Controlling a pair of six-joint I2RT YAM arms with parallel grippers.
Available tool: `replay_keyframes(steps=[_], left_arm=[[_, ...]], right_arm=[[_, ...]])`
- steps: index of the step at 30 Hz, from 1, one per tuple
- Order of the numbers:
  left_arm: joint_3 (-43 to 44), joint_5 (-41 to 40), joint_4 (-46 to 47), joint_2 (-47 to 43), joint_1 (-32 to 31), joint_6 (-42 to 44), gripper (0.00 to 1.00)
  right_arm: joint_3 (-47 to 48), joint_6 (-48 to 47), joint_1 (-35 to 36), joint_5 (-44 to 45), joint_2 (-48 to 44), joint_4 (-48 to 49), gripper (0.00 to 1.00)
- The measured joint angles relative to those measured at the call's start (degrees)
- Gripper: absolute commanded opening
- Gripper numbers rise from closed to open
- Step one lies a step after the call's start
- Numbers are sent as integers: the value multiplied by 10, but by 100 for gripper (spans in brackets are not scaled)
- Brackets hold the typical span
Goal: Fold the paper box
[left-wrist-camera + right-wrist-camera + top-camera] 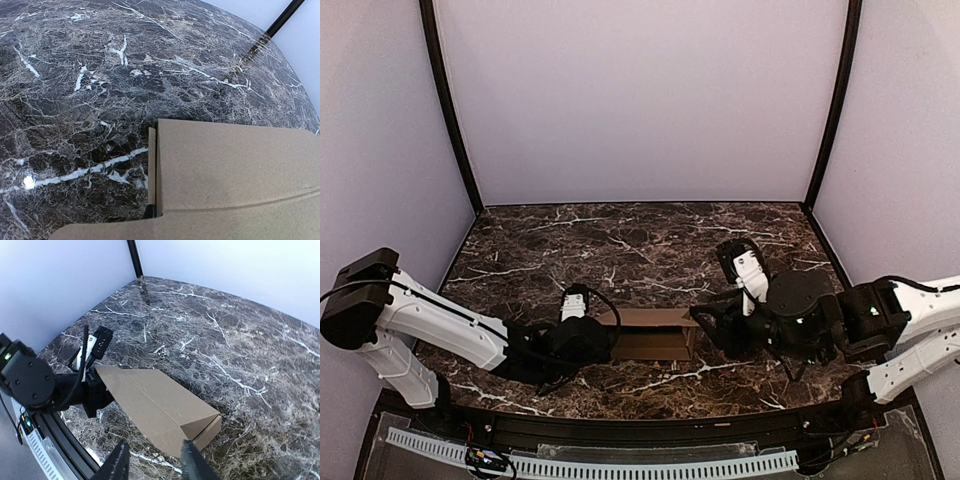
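The paper box [655, 345] is a slim tan cardboard box lying on the marble table near the front, between my two arms. In the right wrist view the box [160, 405] has its lid panel sloping up and its right end slightly agape. My left gripper [605, 340] is at the box's left end and looks shut on its edge; it shows there in the right wrist view [95, 390]. In the left wrist view cardboard [230, 170] covers the fingers. My right gripper [156, 465] is open and empty, its fingers just short of the box's right end.
The dark marble table [620, 240] is enclosed by pale walls with black corner posts [450, 110]. A black rail [640, 425] runs along the front edge in front of the box. The right arm's bulky wrist [800, 310] sits right of the box.
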Motion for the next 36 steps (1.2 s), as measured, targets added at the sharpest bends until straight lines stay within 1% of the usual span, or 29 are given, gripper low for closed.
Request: replay_keyframes(steps=[5,7,12,16,20,22,29,30,34,36], left_arm=[[15,-11,-31,0,-4,9,1],[19,-14,-40,0,-6,13,1],[37,-22,-66,5,-10,22,1],[48,-30,-83,10,-13,25,1],[54,-37,-97,11,-17,25,1],[56,-38,-104,11,-19,25,3],[62,-33,-133,14,-25,19,28],[62,-33,-139,14,-26,18,30],[62,-31,-155,13,-33,8,41],[62,-31,-164,12,-36,5,43]], right_arm=[[50,-59,-68,-62,70,15,5],[56,-74,-95,-91,90,30,0],[57,-87,-154,-165,140,74,0],[57,-85,-172,-218,190,112,0],[56,-76,-176,-256,240,150,0],[54,-70,-176,-268,262,168,0],[35,-56,-176,-285,316,215,0],[33,-53,-176,-287,323,223,0],[23,-43,-177,-294,341,253,0],[17,-38,-177,-296,352,264,0]])
